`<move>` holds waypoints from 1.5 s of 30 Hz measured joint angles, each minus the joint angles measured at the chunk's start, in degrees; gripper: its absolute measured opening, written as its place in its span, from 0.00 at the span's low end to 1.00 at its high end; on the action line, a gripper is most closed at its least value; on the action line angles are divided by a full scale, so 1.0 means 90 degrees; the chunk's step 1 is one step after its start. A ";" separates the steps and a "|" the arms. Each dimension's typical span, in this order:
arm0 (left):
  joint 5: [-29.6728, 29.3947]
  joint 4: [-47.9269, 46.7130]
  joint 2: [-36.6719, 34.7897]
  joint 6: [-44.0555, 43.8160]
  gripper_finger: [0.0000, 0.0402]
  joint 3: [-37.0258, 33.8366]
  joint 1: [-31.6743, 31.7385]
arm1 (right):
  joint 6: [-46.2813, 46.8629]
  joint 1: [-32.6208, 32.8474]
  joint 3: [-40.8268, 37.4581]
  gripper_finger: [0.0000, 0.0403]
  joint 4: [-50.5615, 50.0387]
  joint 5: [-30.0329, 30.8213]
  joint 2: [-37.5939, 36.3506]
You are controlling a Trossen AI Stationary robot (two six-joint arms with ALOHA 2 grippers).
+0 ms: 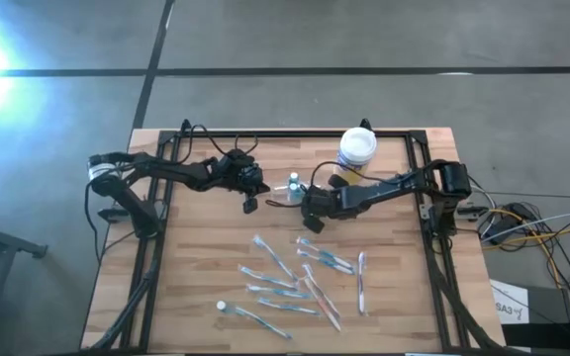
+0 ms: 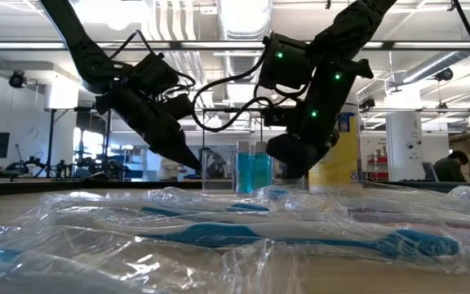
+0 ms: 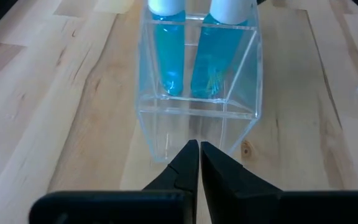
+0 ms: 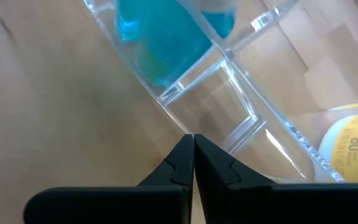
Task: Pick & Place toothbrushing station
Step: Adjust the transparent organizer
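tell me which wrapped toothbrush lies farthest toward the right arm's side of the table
The wrapped toothbrush lying alone beyond the pile's right edge, running straight front to back; the others fan out slanted in the middle and left.

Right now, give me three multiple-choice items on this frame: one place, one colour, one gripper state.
1. Where is the clear holder?
A. between the two grippers
B. among the wrapped toothbrushes
C. on top of the canister

2. What colour are the two bottles standing in the holder?
A. red
B. blue
C. green

3. How do the left gripper fingers stand?
A. wide open
B. clamped around a toothbrush
C. shut, tips at the holder's wall

Key: 1 A, the high view shows it between the left gripper and the right gripper. 2 B, the left wrist view shows blue bodies with white caps. 3 C, the fingers meet at the clear wall.
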 joint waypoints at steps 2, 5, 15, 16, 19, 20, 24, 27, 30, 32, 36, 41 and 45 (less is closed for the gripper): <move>-0.0036 0.0000 0.0000 -0.0001 0.06 0.0000 0.0000 | -0.0023 0.0013 0.0030 0.02 0.0004 -0.0020 -0.0007; -0.0067 0.0024 0.0000 -0.0005 0.06 0.0000 0.0000 | -0.0111 0.0063 0.0091 0.02 -0.0002 -0.0200 -0.0042; -0.0360 -0.0097 -0.0355 -0.0012 0.06 0.0022 0.0012 | -0.0254 0.0744 0.0192 0.02 -0.0271 -0.0325 -0.0912; -0.0415 -0.0179 -0.0484 -0.0014 0.06 0.0024 0.0015 | -0.0198 0.0816 0.0191 0.02 -0.0413 -0.0303 -0.1075; -0.0439 -0.0332 -0.0895 -0.0029 0.06 -0.0010 0.0022 | 0.0079 0.1021 0.0150 0.02 -0.0850 -0.0003 -0.1525; -0.0438 -0.0445 -0.1060 -0.0048 0.06 -0.0018 0.0022 | 0.0145 0.1061 0.0122 0.02 -0.1015 0.0007 -0.1667; -0.0343 -0.1114 -0.1522 -0.0222 0.06 -0.0039 -0.0053 | 0.0353 0.1227 0.0020 0.02 -0.1388 0.0017 -0.2111; -0.0039 -0.1604 -0.1651 -0.0305 0.05 -0.0049 -0.0323 | 0.0377 0.1327 -0.0128 0.02 -0.1347 0.0017 -0.2398; 0.0039 -0.1524 -0.1567 -0.0417 0.03 -0.0146 -0.0826 | 0.0391 0.1365 -0.0309 0.02 -0.1316 0.0019 -0.2669; -0.0033 -0.1308 -0.1413 -0.0484 0.02 -0.0172 -0.1181 | 0.0393 0.1372 -0.0404 0.02 -0.1242 0.0032 -0.2835; -0.0615 -0.0819 -0.1190 -0.0570 0.01 -0.0162 -0.1546 | 0.0379 0.1375 -0.0566 0.02 -0.1149 0.0034 -0.3052; -0.1356 -0.0702 -0.0969 -0.0839 0.03 -0.0002 -0.1461 | 0.0351 0.1420 -0.0679 0.02 -0.1096 0.0032 -0.3171; -0.1233 -0.0693 -0.0770 -0.0862 0.02 0.0105 -0.1457 | 0.0316 0.1542 -0.0717 0.02 -0.1089 0.0032 -0.3179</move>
